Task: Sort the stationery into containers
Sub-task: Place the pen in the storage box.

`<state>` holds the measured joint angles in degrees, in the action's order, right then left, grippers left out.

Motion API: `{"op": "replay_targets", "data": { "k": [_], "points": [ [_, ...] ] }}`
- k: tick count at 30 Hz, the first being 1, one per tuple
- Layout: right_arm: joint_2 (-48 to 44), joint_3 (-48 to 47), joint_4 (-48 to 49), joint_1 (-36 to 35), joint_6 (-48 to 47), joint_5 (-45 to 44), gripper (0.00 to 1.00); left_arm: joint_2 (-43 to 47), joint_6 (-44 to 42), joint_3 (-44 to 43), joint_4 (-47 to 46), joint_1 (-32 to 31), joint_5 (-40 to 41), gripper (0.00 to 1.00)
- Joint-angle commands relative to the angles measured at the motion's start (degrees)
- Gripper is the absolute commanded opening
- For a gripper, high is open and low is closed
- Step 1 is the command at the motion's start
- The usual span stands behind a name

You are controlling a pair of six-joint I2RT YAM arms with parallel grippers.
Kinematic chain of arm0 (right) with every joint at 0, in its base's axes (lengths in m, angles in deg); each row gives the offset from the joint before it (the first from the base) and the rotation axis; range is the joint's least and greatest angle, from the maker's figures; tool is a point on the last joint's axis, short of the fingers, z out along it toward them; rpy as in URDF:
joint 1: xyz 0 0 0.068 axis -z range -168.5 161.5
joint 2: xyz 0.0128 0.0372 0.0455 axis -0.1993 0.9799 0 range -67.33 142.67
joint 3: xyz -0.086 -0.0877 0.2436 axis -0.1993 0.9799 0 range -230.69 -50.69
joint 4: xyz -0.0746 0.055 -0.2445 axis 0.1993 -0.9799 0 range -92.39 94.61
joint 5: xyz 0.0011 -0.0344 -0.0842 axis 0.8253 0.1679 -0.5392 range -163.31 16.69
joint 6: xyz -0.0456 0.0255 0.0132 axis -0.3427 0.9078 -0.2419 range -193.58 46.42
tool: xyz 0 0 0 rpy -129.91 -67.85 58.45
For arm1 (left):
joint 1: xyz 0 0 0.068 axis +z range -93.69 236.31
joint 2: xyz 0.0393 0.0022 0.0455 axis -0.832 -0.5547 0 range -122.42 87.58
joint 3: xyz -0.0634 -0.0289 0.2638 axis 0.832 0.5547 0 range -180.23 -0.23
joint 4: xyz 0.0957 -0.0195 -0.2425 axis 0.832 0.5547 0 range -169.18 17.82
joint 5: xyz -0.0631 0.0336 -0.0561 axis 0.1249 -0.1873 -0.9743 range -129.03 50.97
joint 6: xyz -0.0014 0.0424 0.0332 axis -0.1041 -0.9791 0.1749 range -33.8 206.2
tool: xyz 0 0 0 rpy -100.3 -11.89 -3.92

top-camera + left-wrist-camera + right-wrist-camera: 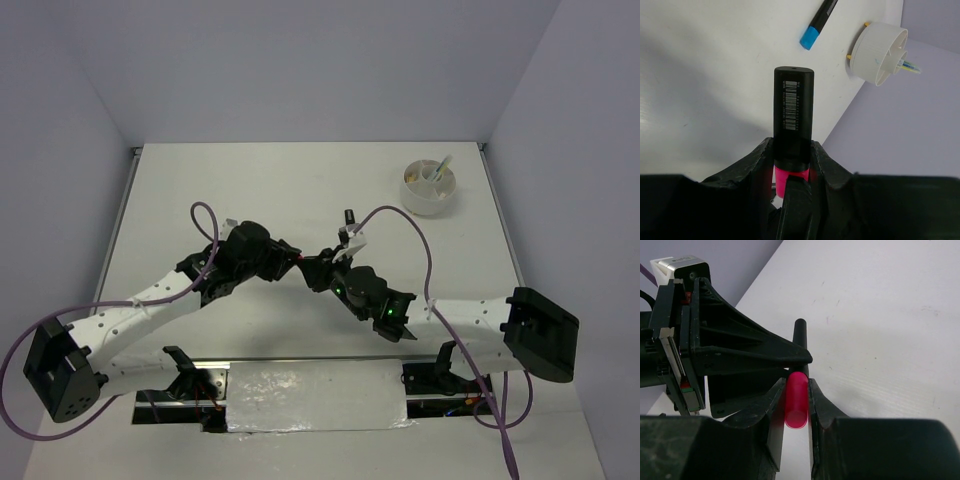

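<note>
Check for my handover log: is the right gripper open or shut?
Part open: the fingers of the right gripper are on both sides of the pink-and-black highlighter but do not grip it yet; the left gripper holds it.

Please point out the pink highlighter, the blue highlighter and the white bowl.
pink highlighter (793, 107): left wrist view, black barrel.
blue highlighter (810, 36): left wrist view, blue end.
white bowl (432, 204): top external view, outer wall.

White table (250, 180), matte surface, evenly lit, soft shadows only. Enclosed on three sides by plain pale-lavender panels: back wall (320, 60), left wall (50, 200), right wall (585, 170). Crinkled silvery sheet (315, 400) at the near edge.
</note>
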<state>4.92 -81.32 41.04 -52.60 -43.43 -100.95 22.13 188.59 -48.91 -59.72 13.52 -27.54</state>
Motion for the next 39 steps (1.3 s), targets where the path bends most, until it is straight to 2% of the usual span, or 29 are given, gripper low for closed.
{"op": "replay_targets", "data": {
  "k": [1, 2, 9, 10, 11, 12, 15, 16, 18, 20, 25, 27, 28, 29, 30, 31, 34, 39],
  "points": [
    [1.14, -1.71, 2.78, -0.59, 0.70, 0.74, 0.23, 1.11, 1.41, 0.43, -3.55, -0.19, -0.15, 0.00],
    [1.23, -1.71, 2.77, -0.59, 0.70, 0.66, 0.30, 1.29, 1.58, 0.52, -3.82, -0.19, -0.15, 0.00],
    [1.32, -1.44, 1.29, -0.59, 1.84, -0.40, 0.33, 2.08, 1.32, 0.08, -3.12, -0.19, 0.90, 0.00],
    [1.40, -1.53, 1.11, -0.59, 1.93, -0.40, 0.35, 2.43, 1.24, 0.00, -3.12, -0.19, 1.60, 0.00],
    [1.49, -1.71, 0.58, -0.59, 2.02, -0.49, 0.43, 2.61, 1.23, -0.01, -2.77, -0.19, 1.87, 0.00],
    [1.41, -1.62, 0.58, -0.59, 2.02, -0.57, 0.42, 2.78, 1.15, -0.09, -2.76, -0.19, 1.96, 0.00],
    [0.79, -0.92, 1.45, -0.59, 2.02, -0.93, 0.28, 3.14, 0.97, -0.09, -2.68, -0.19, 2.22, 0.00],
    [0.70, -0.83, 1.63, -0.51, 1.67, -0.93, 0.20, 3.14, 0.88, -0.01, -2.68, -0.28, 2.14, 0.00],
    [0.18, -0.75, 1.89, -0.51, 1.32, -1.10, 0.15, 3.05, 0.88, 0.26, -3.03, -0.19, 1.96, 0.00],
    [-0.26, -0.31, 2.86, -0.59, 0.53, -1.19, 0.02, 2.87, 0.88, 1.05, -3.73, -0.19, 1.35, 0.00],
    [-3.25, 0.40, 2.60, -0.59, -0.97, -2.60, 0.00, 2.52, 0.44, 2.28, -5.22, -0.19, 0.99, 0.00],
    [-4.30, -0.04, 0.67, -0.59, -2.11, -2.51, 0.00, 2.43, -0.78, 2.37, -5.49, -0.19, 1.17, 0.12],
    [-4.57, -1.17, -0.90, -0.51, -2.29, -2.51, 0.00, 2.61, -1.83, 2.89, -7.84, -0.19, 1.52, 0.23],
    [-4.83, -1.97, -4.66, -0.50, -2.38, -2.60, 0.00, 2.61, -3.23, 3.24, -10.12, -0.11, 1.78, 0.62],
    [-5.18, -2.50, -6.52, -0.59, -2.38, -2.77, 0.00, 2.70, -4.73, 3.68, -12.24, -0.02, 1.70, 0.82],
    [-5.45, -2.94, -8.19, -0.42, -1.77, -2.86, 0.00, 2.35, -5.70, 3.16, -12.69, 0.16, 1.26, 0.97],
    [-7.20, -2.07, -11.28, 0.02, -0.28, -2.51, 0.00, 0.33, -11.49, -3.06, -10.69, 1.12, 2.57, 0.99],
    [-13.88, -2.67, -23.57, 2.12, 2.71, -6.72, 0.00, -7.13, -21.95, -20.44, 6.35, 2.79, 6.17, 0.99]
  ]
}}
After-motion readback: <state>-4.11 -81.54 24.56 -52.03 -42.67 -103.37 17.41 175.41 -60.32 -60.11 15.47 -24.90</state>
